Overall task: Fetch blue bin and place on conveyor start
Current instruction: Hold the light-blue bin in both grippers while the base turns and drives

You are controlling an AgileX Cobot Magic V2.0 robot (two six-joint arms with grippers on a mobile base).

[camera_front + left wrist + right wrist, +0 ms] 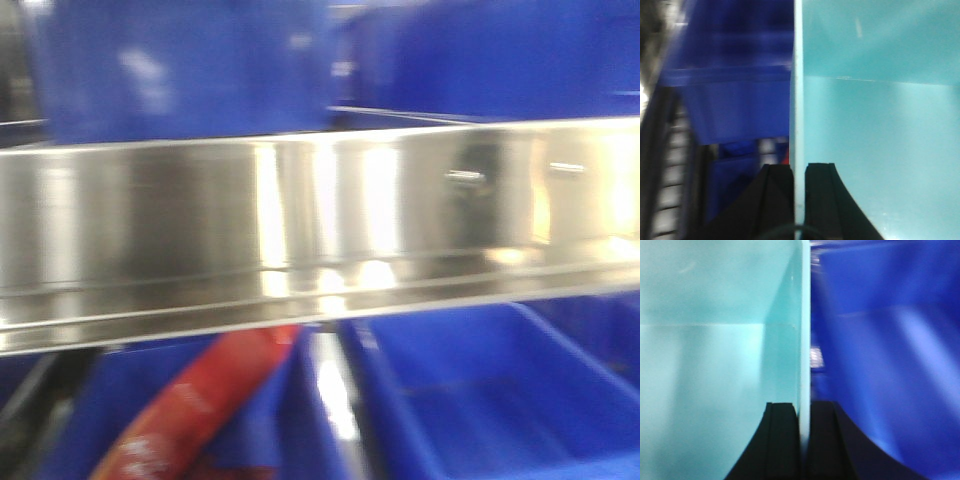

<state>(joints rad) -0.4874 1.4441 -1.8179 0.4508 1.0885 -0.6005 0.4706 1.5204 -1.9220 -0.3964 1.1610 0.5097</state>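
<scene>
Gripping noted on both arms; all three views are motion-blurred.

Left wrist view: left gripper (799, 167) is closed down on a side wall of the blue bin (880, 125). The wall shows edge-on as a thin pale strip running up between the two black fingers (776, 200). One finger sits on the inner face of the bin, over the smooth turquoise interior. The other sits on the outer face. Both press close against the wall, with no gap seen. Just outside the bin on that side stands a dark blue crate (735, 100), close to the bin wall; whether they touch cannot be told.

Right wrist view: right gripper (805, 404) is likewise clamped on a bin wall. The blue bin (705, 340) interior shows plain, with a corner seam visible. One finger (782, 440) is inside the bin, the other outside. A second dark blue crate (880, 340) lies just outside the bin on this side.

Front view: stainless-steel shelf rail (300, 220), more dark blue crates (480, 400) and a red packet (200, 400) resting in one of them. How these lie relative to the bin cannot be told from this view.

Whether the bin rests on a surface or hangs free cannot be told.
</scene>
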